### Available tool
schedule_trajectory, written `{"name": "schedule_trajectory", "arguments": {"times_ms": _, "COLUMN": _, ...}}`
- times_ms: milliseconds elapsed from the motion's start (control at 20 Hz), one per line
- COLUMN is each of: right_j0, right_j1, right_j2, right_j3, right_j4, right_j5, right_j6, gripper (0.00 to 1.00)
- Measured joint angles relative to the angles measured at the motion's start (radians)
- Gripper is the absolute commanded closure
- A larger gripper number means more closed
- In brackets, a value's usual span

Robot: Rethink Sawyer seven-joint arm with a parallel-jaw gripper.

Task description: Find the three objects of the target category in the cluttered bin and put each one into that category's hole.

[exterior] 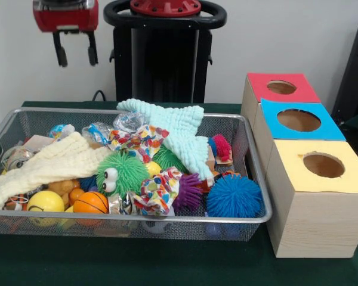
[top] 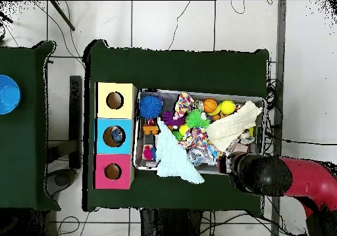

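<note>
front view: cloths (exterior: 179,128) over bin (exterior: 167,218)

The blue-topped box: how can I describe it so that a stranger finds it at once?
Look beside the wire basket, where three pale wooden boxes stand in a row on the green table. The blue-topped box is the middle one, between the red-topped box and the yellow-topped box. Each top has a round hole; only this one is blue.

Front and overhead, sharing bin (exterior: 253,173)
</note>
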Motion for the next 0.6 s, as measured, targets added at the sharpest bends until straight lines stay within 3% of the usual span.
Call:
{"name": "schedule_trajectory", "arguments": {"times_ms": 400, "right_j0": 0.041, "right_j1": 0.184, "right_j2": -0.13, "right_j3": -0.061, "right_j4": -0.046, "right_j5": -0.15, "right_j6": 0.0, "gripper": 0.0}}
{"name": "schedule_trajectory", "arguments": {"times_ms": 600, "right_j0": 0.056, "right_j1": 0.228, "right_j2": -0.17, "right_j3": -0.07, "right_j4": -0.046, "right_j5": -0.193, "right_j6": 0.0, "gripper": 0.0}}
